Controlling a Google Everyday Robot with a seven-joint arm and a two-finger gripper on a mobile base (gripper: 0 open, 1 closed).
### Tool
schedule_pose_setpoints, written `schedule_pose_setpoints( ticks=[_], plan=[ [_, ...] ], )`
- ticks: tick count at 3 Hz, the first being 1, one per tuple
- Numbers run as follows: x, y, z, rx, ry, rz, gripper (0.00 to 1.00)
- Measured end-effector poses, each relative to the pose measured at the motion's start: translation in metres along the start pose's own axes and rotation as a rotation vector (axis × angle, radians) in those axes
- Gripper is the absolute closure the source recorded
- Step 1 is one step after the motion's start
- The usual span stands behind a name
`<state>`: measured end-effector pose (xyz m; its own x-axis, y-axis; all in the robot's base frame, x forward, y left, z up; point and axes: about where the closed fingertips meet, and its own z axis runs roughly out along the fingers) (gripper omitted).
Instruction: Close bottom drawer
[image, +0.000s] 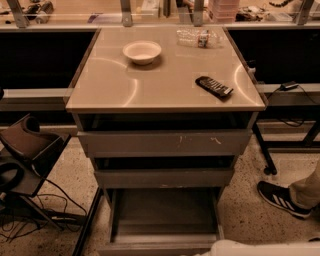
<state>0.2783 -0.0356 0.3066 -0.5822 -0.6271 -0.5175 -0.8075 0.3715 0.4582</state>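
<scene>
The bottom drawer (165, 215) stands pulled out under the cabinet, its shallow grey tray empty. Its plain front panel (155, 248) lies along the lower edge of the camera view. Above it are the mid-width plain drawer (165, 178) and the wide scratch-marked top drawer (165, 143), both slightly open. Only a strip of my white arm (250, 248) shows at the bottom right, beside the drawer's front right corner. My gripper is below the picture edge and out of view.
On the tan cabinet top (110, 90) sit a white bowl (142, 51), a clear plastic bottle (199, 37) and a black packet (214, 86). A person's shoe (280, 199) is on the floor at right. A dark chair (25, 150) and cables (35, 225) are at left.
</scene>
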Motion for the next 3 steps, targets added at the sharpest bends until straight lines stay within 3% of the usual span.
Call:
schedule_pose_setpoints(
  ticks=[1, 3],
  plan=[
    [0.0407, -0.0065, -0.0021, 0.01, -0.075, 0.125, 0.0],
    [0.0439, -0.0152, 0.0028, 0.04, -0.076, 0.141, 0.0]
  ],
)
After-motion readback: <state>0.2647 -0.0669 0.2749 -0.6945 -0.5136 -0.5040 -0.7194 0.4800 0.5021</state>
